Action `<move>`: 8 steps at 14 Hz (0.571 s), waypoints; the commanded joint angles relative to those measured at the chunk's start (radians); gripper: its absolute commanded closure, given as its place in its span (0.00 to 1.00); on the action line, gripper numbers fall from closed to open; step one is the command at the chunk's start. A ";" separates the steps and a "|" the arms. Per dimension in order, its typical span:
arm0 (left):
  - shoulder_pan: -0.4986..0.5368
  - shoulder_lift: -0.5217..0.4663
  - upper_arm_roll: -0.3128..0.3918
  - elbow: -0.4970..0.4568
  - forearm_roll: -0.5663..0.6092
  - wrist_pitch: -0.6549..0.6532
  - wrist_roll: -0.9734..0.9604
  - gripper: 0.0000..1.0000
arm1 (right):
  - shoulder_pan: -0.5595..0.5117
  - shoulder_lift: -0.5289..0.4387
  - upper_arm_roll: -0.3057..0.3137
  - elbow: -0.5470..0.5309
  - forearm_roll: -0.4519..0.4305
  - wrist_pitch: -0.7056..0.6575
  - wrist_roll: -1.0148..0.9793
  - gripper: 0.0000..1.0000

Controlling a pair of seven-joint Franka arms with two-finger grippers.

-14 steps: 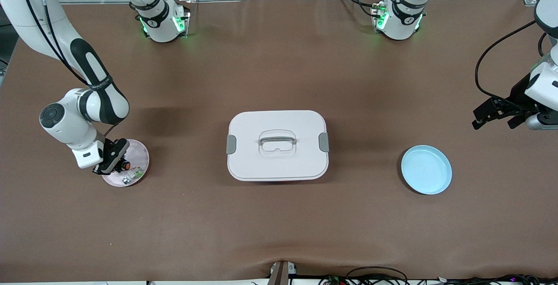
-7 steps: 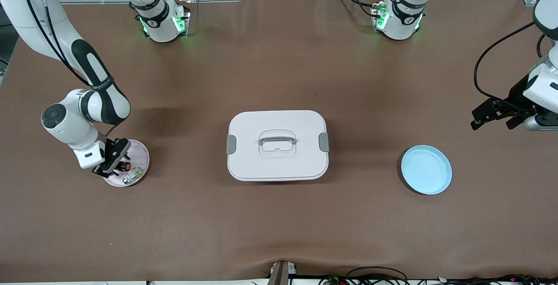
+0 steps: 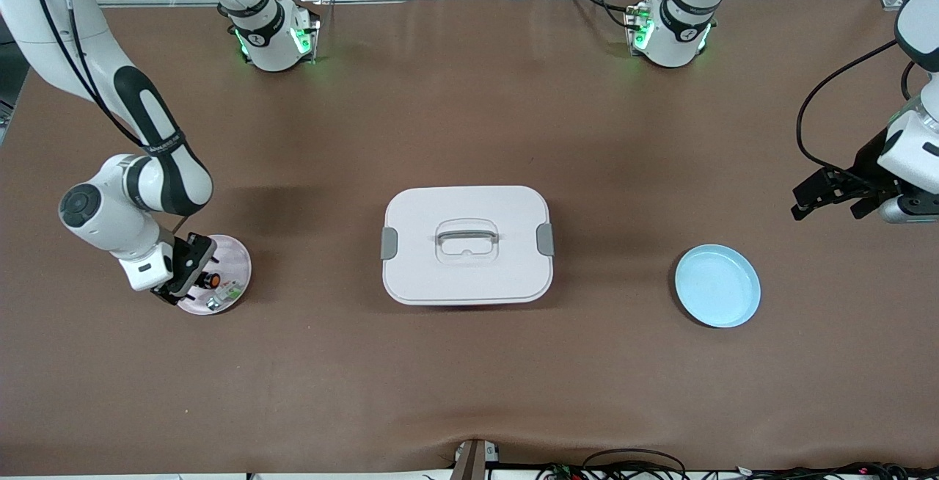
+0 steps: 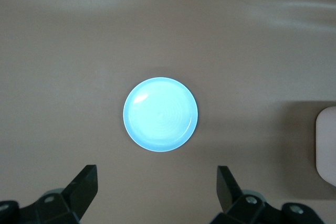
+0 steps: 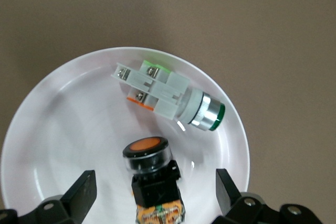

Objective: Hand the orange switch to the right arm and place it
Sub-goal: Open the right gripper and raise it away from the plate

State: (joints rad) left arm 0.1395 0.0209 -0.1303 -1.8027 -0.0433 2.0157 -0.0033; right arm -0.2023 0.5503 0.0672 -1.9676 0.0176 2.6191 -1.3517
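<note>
The orange switch (image 3: 211, 279) lies on its side on a pale pink plate (image 3: 242, 263) at the right arm's end of the table. In the right wrist view the switch (image 5: 149, 156) shows its round orange face and black body on the plate (image 5: 47, 129). My right gripper (image 3: 194, 274) is open low over the plate, and in its wrist view the gripper (image 5: 155, 190) has one finger on each side of the switch without touching it. My left gripper (image 3: 825, 205) waits open and empty in the air at the left arm's end, as its wrist view (image 4: 156, 182) also shows.
A green-and-white part (image 5: 168, 95) lies on the same plate beside the switch. A white lidded box (image 3: 466, 245) with a handle stands mid-table. An empty light blue plate (image 3: 717, 285) lies toward the left arm's end, also in the left wrist view (image 4: 160, 114).
My right gripper has shifted slightly toward the right arm's end of the table over the pink plate. The switch has not moved. The left arm has hardly moved.
</note>
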 commanded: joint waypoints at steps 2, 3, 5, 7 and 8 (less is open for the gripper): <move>-0.124 -0.001 0.122 0.003 -0.017 0.000 0.000 0.00 | -0.019 -0.091 0.017 0.016 -0.005 -0.175 0.133 0.00; -0.126 -0.001 0.124 0.002 -0.017 0.000 0.000 0.00 | -0.017 -0.110 0.017 0.029 -0.005 -0.227 0.175 0.00; -0.127 -0.001 0.124 0.002 -0.017 0.000 0.000 0.00 | -0.011 -0.141 0.017 0.085 -0.005 -0.368 0.258 0.00; -0.127 0.001 0.124 0.002 -0.017 0.000 0.000 0.00 | -0.012 -0.147 0.017 0.185 -0.005 -0.544 0.308 0.00; -0.127 0.001 0.124 0.000 -0.017 0.000 0.002 0.00 | -0.014 -0.145 0.017 0.234 -0.005 -0.617 0.322 0.00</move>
State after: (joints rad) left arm 0.0264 0.0221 -0.0215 -1.8038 -0.0433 2.0157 -0.0033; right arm -0.2033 0.4071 0.0716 -1.8211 0.0177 2.1255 -1.0783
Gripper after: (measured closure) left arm 0.000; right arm 0.000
